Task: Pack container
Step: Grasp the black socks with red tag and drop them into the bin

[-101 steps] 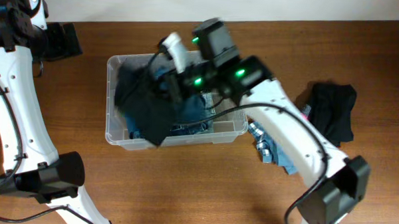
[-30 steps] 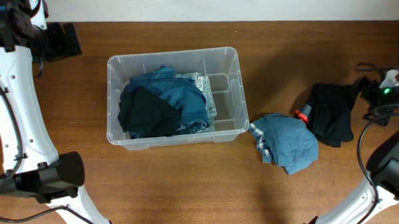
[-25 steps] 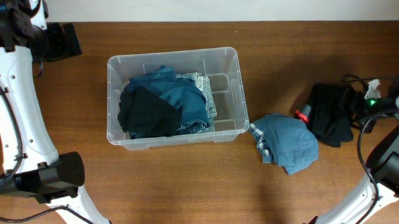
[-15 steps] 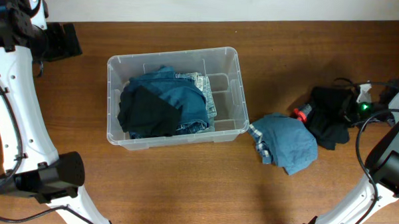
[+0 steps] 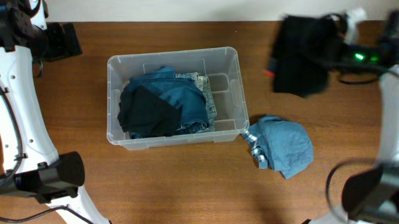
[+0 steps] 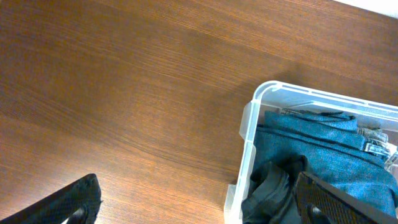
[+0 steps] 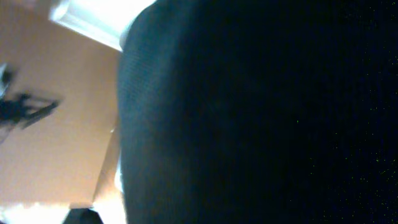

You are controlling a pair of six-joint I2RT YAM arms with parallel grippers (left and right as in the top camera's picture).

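**Black garment is off the table now**

The wooden table [image 5: 183,191] looks the same as half a second ago. The container [image 5: 110,102] hasn't budged either: it's left of centre, with the blue denim pile [image 5: 183,98] and a dark cloth [image 5: 143,113] inside just as before. The big change is the black garment [image 5: 300,54]. It was lying by the right edge, and now it hangs in the air near the far edge, just right of the container's far corner. The blue shirt [image 5: 285,145] is crumpled beside the container's near right corner. The right gripper [image 5: 338,44] is clamped on the black garment, which fills its wrist camera. The left gripper [image 6: 199,208] has its jaws spread wide, holding nothing, above the table by a container corner.
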